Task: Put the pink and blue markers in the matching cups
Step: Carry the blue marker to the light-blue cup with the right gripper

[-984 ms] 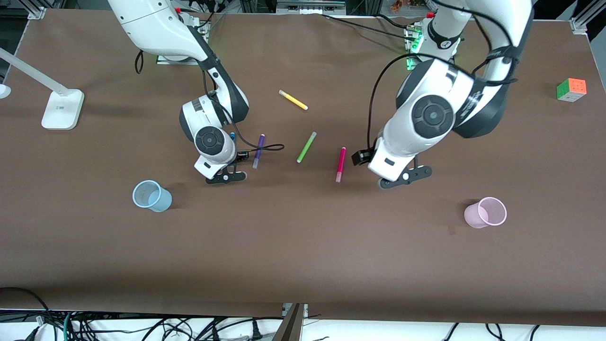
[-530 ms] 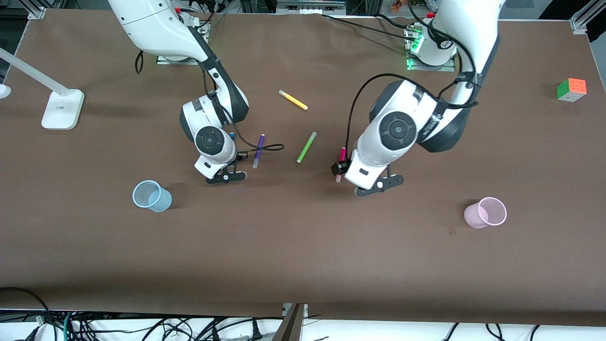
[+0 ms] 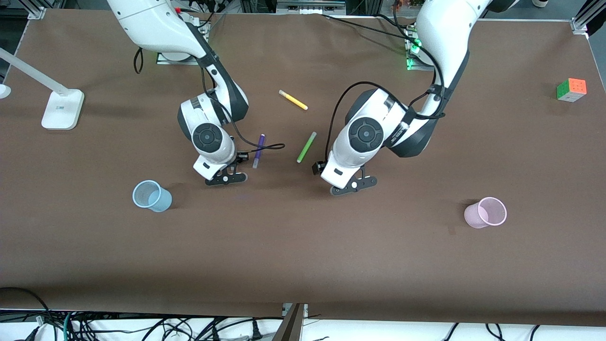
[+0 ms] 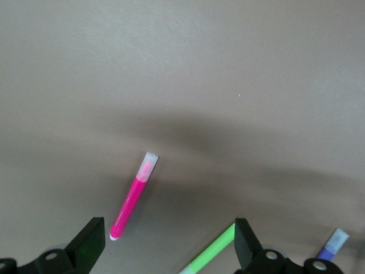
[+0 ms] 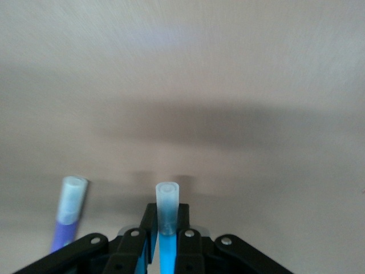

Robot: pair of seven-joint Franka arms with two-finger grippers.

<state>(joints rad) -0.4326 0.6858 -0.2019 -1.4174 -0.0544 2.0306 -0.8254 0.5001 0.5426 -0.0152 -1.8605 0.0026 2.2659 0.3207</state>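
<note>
Green marker (image 4: 212, 250) lies just beside pink marker (image 4: 132, 197), crowding the open left pincer (image 4: 168, 248).

Left tool (image 4: 165, 248) spread wide, well above the table, right tool (image 5: 165, 242) clamped closed

The brown matte table (image 3: 303, 246) carries a pale blue translucent cup (image 3: 152, 196), a pale pink translucent cup (image 3: 485, 212), slim yellow (image 3: 293, 100), green (image 3: 306, 147), purple (image 3: 258, 150) and magenta-pink (image 4: 132, 197) felt-tip markers, a multicoloured puzzle cube (image 3: 571, 89) and a white lamp base (image 3: 62, 109).
</note>
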